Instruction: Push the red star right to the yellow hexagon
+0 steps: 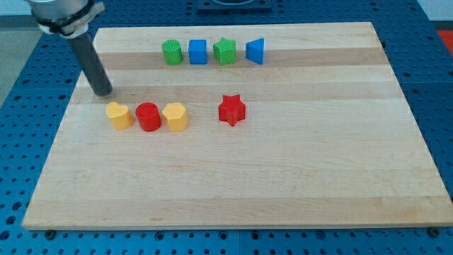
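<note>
The red star (231,110) lies near the middle of the wooden board (283,184). To its left stands a row of three blocks: a yellow block (119,115), a red cylinder (148,117) and a yellow hexagon (175,117), close together. The star is apart from the hexagon, about a block's width to its right. My tip (103,92) rests on the board at the upper left, just above and left of the leftmost yellow block, far from the star.
Along the view's top stands a row of a green cylinder (172,52), a blue cube (197,52), a green star (225,51) and a blue triangle (256,51). The board lies on a blue perforated table (21,142).
</note>
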`<state>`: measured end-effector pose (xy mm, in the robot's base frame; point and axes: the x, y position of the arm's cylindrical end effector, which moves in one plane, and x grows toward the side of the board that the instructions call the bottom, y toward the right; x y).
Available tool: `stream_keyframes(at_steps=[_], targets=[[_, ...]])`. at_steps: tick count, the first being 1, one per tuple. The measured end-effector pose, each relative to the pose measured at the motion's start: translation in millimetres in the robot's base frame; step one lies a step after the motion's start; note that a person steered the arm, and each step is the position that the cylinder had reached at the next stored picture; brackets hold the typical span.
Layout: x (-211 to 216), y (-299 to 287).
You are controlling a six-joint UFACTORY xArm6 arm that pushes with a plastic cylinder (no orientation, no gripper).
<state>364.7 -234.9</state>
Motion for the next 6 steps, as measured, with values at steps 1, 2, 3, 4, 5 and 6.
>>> stream_keyframes(at_steps=[1,2,3,4,5,6], targets=[[-22.9,62.1],[-24.9,136.9],[-25.0,208.6],[-18.9,280.4],[24.3,303.4],[48.3,299.4]])
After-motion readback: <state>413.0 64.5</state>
